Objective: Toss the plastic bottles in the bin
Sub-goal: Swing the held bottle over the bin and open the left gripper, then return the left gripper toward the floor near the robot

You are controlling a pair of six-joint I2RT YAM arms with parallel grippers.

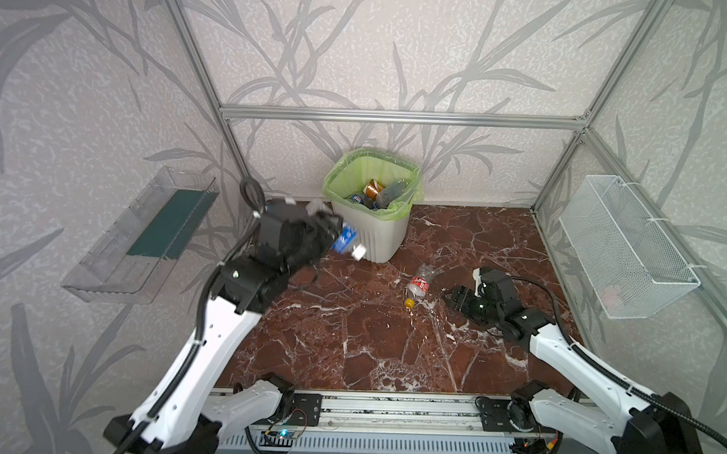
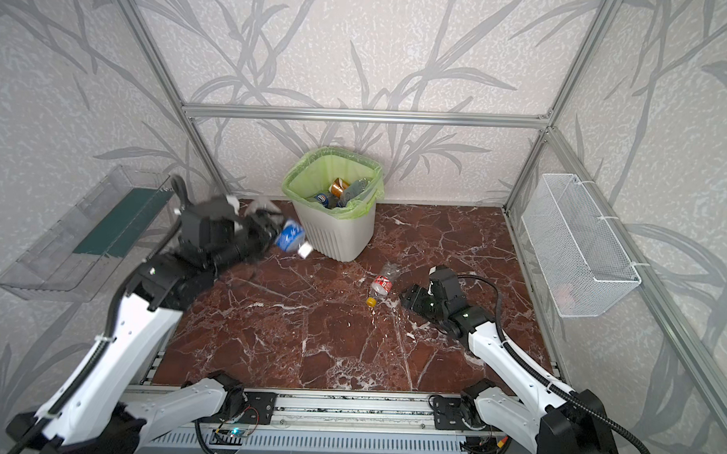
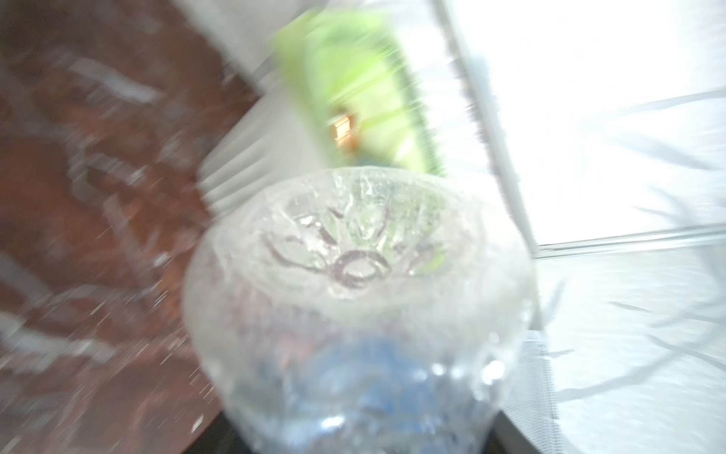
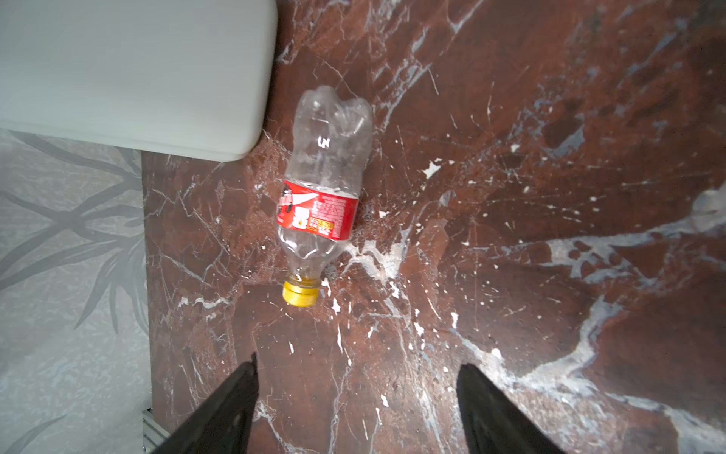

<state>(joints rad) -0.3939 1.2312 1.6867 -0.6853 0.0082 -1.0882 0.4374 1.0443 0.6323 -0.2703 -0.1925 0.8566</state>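
A clear bottle with a blue label point(image 1: 345, 240) point(image 2: 290, 235) sticks out of my left gripper point(image 1: 330, 235) in the air, just left of the bin point(image 1: 380, 241) and higher than its rim. Motion blur smears that arm. In the left wrist view this bottle point(image 3: 353, 306) fills the lower middle between the jaw tips, base toward the bin point(image 3: 243, 157). The white ribbed bin, lined with a green bag, holds several bottles point(image 1: 390, 191). A clear red-labelled bottle with a yellow cap point(image 1: 419, 284) point(image 4: 322, 196) lies on the floor. My right gripper point(image 1: 449, 297) point(image 4: 357, 359) hovers open just to the right of it.
A clear plastic tray point(image 1: 145, 233) hangs on the left wall and a white wire-mesh basket point(image 1: 627, 245) on the right wall. Aluminium frame posts stand at the back corners. The arms' mounting rail point(image 1: 388, 412) runs along the front edge of the marble floor.
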